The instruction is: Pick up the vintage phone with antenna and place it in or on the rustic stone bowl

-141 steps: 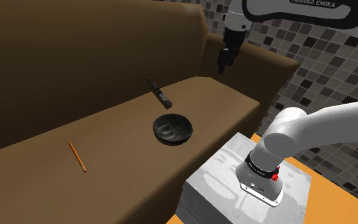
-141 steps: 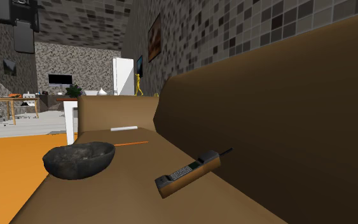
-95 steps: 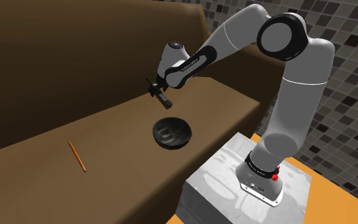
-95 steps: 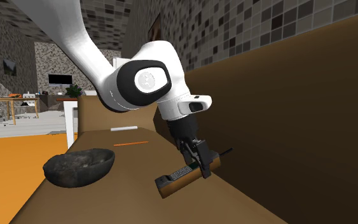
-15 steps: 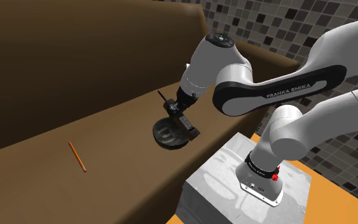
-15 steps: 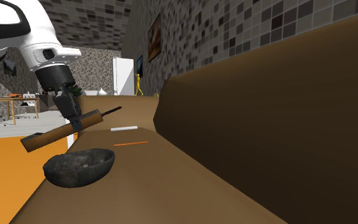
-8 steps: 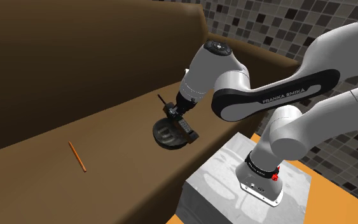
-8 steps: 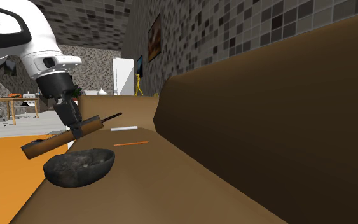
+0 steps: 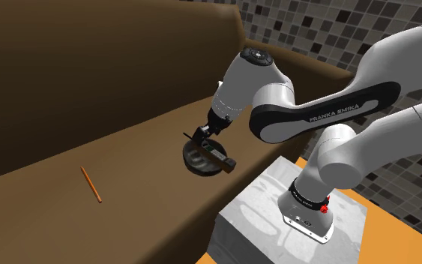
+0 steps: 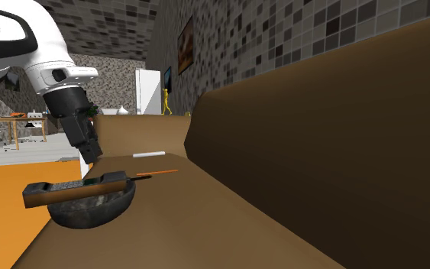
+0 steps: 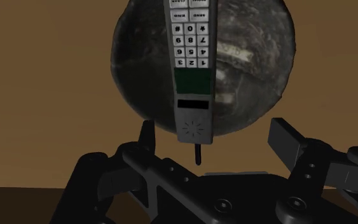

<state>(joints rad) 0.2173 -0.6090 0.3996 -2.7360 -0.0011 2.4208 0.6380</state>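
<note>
The phone (image 10: 75,187), brown-bodied with a grey keypad face (image 11: 191,70) and a thin black antenna, lies flat across the rim of the dark rough stone bowl (image 10: 91,209). In the shoulder view the phone (image 9: 217,156) overhangs the bowl (image 9: 196,158) toward the seat's front edge. My gripper (image 10: 89,150) hangs just above the antenna end, open. In the wrist view the gripper (image 11: 215,141) has its fingers (image 11: 285,139) spread wide, touching nothing, with the bowl (image 11: 250,63) beneath.
The bowl sits on a brown sofa seat (image 9: 134,180) with a tall backrest (image 9: 89,75) behind. An orange pencil (image 9: 91,185) lies farther along the seat, and a white stick (image 10: 148,154) beyond it. My stand (image 9: 276,210) is beside the seat's front edge.
The fingers have opened and released the phone, which dropped from a tilted hold to lie flat across the bowl's rim. The hand stayed above it.
</note>
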